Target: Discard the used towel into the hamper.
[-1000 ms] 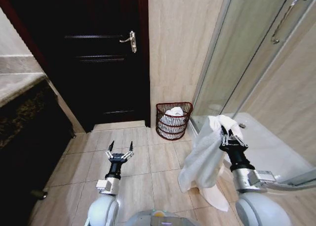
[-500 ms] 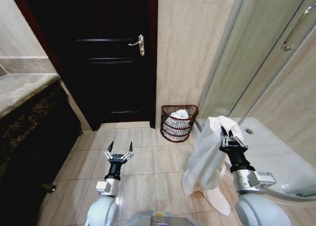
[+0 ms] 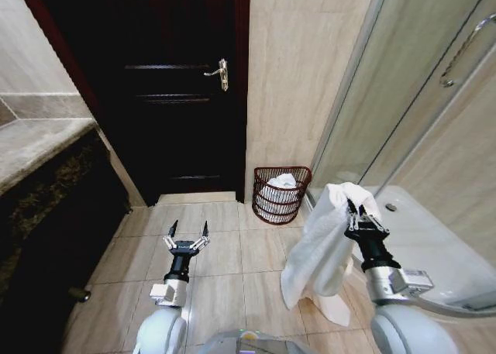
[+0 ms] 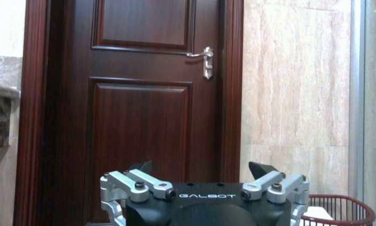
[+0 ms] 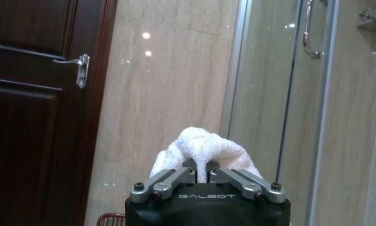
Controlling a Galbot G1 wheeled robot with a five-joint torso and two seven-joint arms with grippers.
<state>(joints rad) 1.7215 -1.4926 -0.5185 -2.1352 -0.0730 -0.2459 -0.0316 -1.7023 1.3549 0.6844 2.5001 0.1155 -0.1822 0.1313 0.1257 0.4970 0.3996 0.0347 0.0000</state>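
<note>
Towel (image 3: 322,242), white, hangs from right gripper (image 3: 362,217) at robot's right front, pinched at its top edge w/ fingers clamped on a bunched fold; in right wrist view the bunch (image 5: 204,150) bulges up just past the closed fingers (image 5: 169,181). Long axis roughly vertical: top at gripper, body draping down and slightly toward robot's left, lower tip near the tiled floor (image 3: 221,249).

Hamper (image 3: 280,194), dark red-brown wire, stands on floor against beige wall (image 3: 298,75), between dark wood door (image 3: 174,98) and glass shower enclosure (image 3: 403,98). Already holds something white, crumpled, reaching abt rim height. Its rim also peeks into left wrist view (image 4: 338,214). Towel and hamper well apart; hamper ahead of robot, a bit left of the held towel.

Vs 0.5 s ago: whole scene shifted slightly, so camera moved; hamper sits at almost the same spot in view, door handle (image 3: 218,72) lower. Towel grip unchanged.

Left gripper (image 3: 187,236) low at robot's left front over tiles, fingers spread, holding nothing.
</note>
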